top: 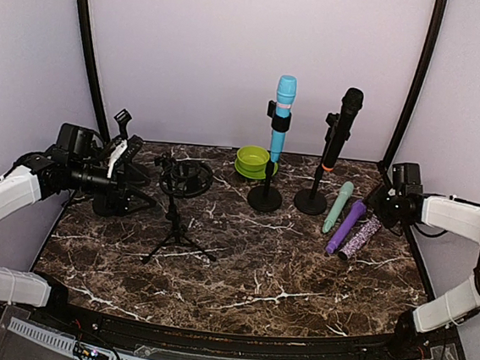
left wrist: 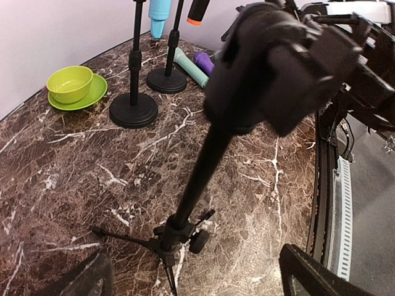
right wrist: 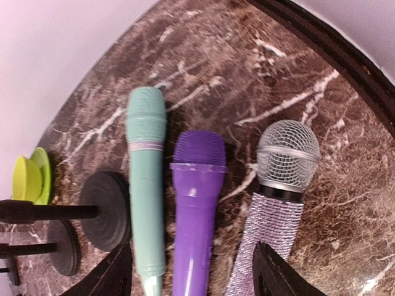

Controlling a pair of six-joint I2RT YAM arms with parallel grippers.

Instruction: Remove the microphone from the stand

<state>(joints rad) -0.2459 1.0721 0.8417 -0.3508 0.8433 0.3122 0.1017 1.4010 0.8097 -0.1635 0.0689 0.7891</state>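
Note:
Two microphones stand upright in round-based stands at the back: a blue microphone and a black microphone with an orange ring. A black tripod stand with an empty shock-mount holder is at the left. My left gripper is open just left of that holder, and its fingers point toward the tripod's pole from the left without touching it. My right gripper is open above three microphones lying side by side: teal, purple and glittery silver. Nothing is between its fingers.
A green bowl on a green saucer sits behind the blue microphone's round base. The black microphone's base is next to the teal microphone. Black curved posts rise at the table's back corners. The right table edge runs close by.

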